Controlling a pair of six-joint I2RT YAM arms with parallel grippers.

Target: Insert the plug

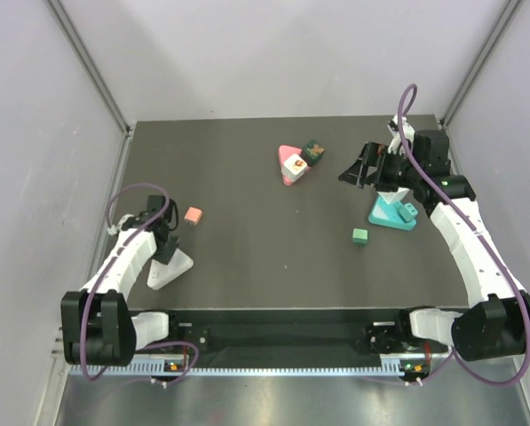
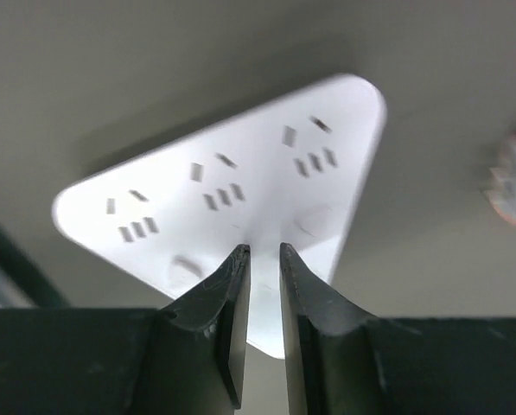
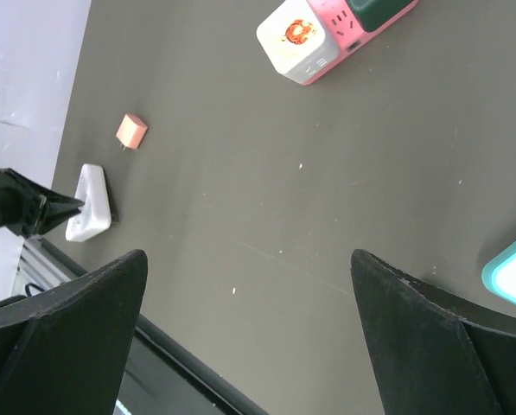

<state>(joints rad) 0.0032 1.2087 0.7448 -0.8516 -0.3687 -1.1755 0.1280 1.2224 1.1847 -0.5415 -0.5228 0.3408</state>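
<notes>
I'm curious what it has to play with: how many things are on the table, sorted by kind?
Triangular socket blocks: 3 (white block, pink block, teal block)
Small cube plugs: 5 (pink plug, white plug, dark green plug, teal plug, green plug)
Total: 8

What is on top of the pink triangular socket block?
A white cube with an orange mark sits on the pink block. A dark green cube is at its edge. The sockets under the white cube are covered.
</notes>
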